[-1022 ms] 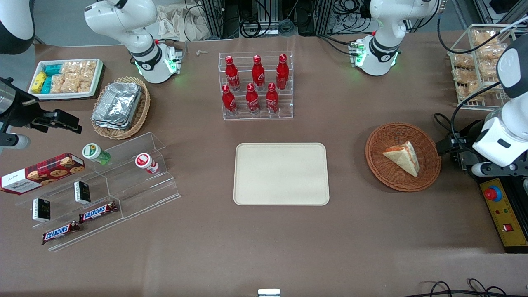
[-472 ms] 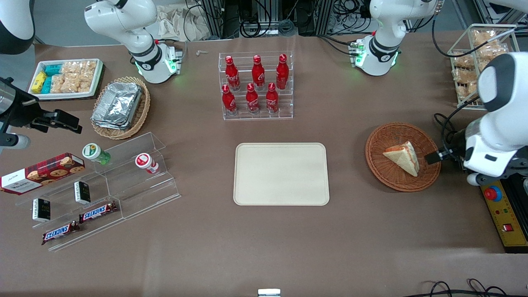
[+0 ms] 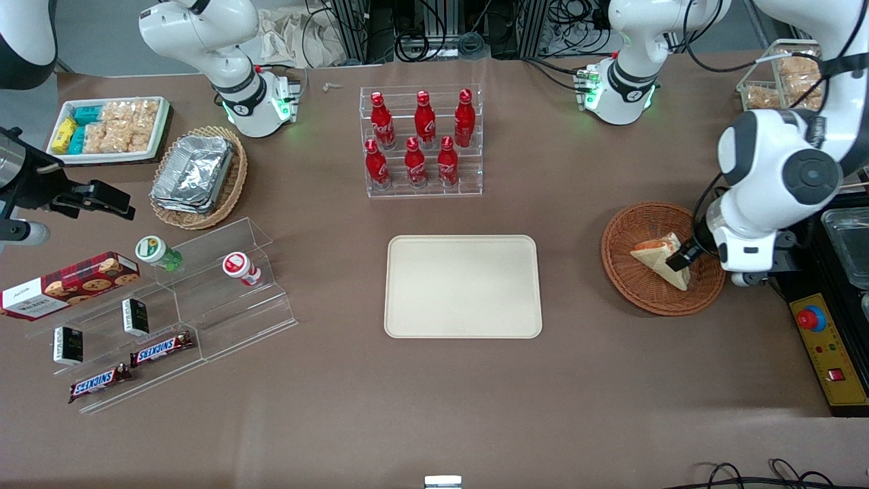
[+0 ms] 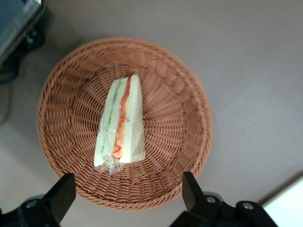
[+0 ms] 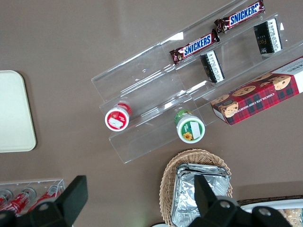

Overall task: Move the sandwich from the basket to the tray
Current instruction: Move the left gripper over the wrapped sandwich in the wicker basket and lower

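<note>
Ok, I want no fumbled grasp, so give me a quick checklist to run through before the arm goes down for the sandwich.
1. Gripper open: ok, the fingers stand wide apart.
2. Gripper over the sandwich: ok, it hovers above the basket, the wedge between the finger lines.
3. Sandwich free to lift: ok, it lies alone in the basket, nothing on it.
4. Grasp not yet made: ok, no finger touches the bread.
5. Tray ready to receive: ok, its surface is bare.
6. Wrapper grip quality: cannot tell, clear film shows at one end only.
</note>
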Available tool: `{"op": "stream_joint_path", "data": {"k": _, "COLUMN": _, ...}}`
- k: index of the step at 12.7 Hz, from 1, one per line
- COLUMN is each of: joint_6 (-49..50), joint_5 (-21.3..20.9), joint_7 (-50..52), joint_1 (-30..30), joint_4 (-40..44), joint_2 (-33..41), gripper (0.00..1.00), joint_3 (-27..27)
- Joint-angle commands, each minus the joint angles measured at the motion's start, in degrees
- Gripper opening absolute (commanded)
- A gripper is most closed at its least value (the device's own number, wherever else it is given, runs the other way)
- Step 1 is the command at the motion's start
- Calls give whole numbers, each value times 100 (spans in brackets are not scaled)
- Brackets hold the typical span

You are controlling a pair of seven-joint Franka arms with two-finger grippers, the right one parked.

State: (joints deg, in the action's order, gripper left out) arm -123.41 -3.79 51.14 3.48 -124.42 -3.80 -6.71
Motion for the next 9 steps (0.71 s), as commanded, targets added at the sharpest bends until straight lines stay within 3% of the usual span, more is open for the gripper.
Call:
{"op": "stream_joint_path", "data": {"k": 1, "joint_6": -272, "joint_5": -8, "joint_7": 642, "joint_1": 73, "joint_4": -468, "joint_2": 178, "gripper": 100, "joint_3": 20}}
{"op": "stream_joint_path", "data": {"k": 9, "joint_6": -1351, "joint_5": -263, "joint_7": 642, "joint_1": 232, "joint_4": -1084, "joint_2": -251, "gripper": 100, "joint_3": 38}}
